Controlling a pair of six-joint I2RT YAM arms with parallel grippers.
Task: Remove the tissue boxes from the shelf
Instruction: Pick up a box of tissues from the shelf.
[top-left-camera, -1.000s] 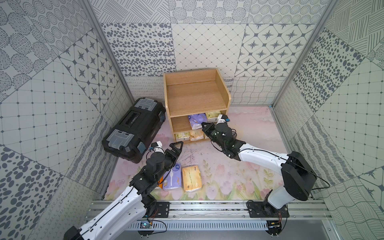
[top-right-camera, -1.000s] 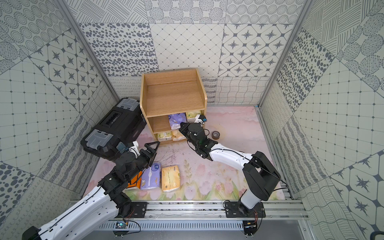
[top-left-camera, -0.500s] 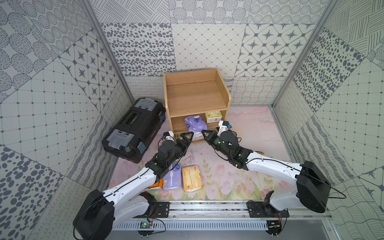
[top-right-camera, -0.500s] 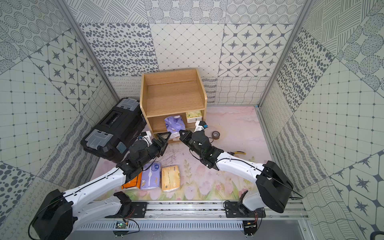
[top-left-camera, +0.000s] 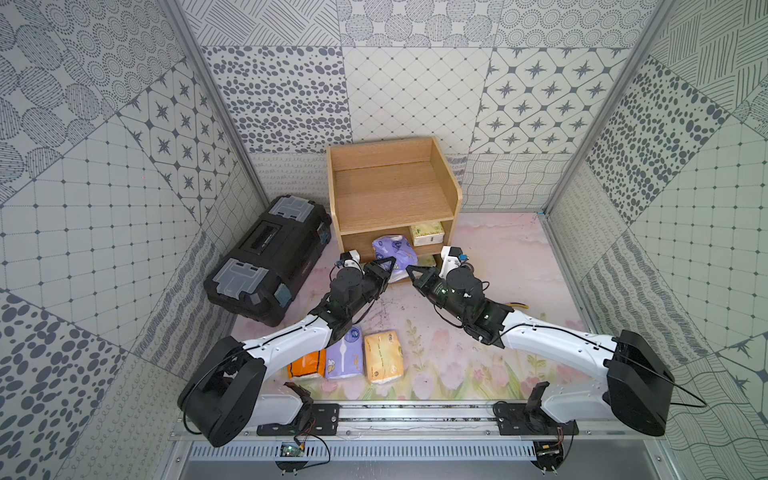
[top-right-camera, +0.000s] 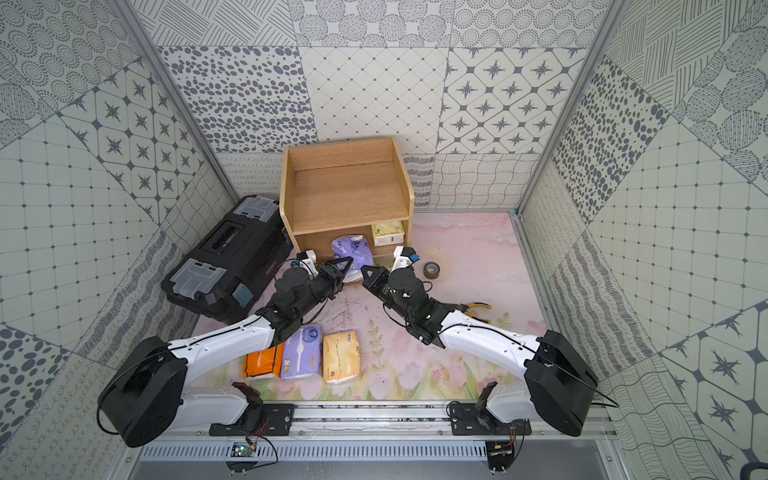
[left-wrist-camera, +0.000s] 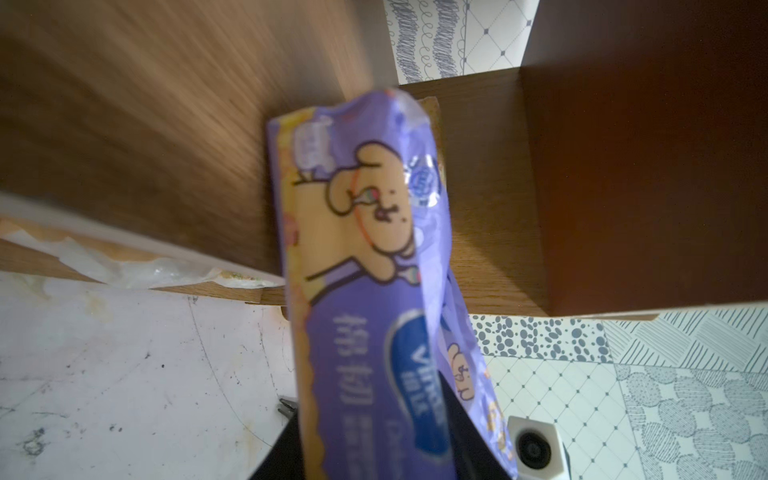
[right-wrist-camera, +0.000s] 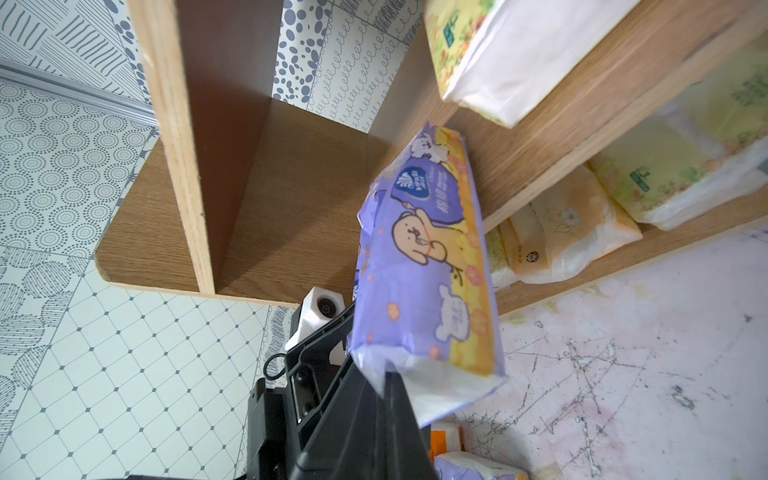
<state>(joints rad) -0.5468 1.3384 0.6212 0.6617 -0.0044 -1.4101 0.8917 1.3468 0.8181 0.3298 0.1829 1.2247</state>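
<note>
Far left on the surface (top-left-camera: 490, 257) lies the black toolbox (top-left-camera: 270, 257). Near my base three packs sit in a row: orange pack (top-left-camera: 307, 366), a lavender one (top-left-camera: 345, 353), then a peach pack (top-left-camera: 384, 357). My left tool (top-left-camera: 385, 269) is clamped on one end of the other lavender pack (top-left-camera: 392, 251), which tilts up, with its far end at the front edge of the middle tier of the shelf (top-left-camera: 390, 195). I cannot tell whether it touches the board. On that tier's right side rests a green pack (top-left-camera: 427, 233). The right wrist view shows a second peach pack (right-wrist-camera: 573, 224) and another green one (right-wrist-camera: 673, 174) on the bottom tier. My right tool (top-left-camera: 411, 272) is closed and empty, just beside the held pack. Past it lies a tape roll (top-right-camera: 431, 271).
</note>
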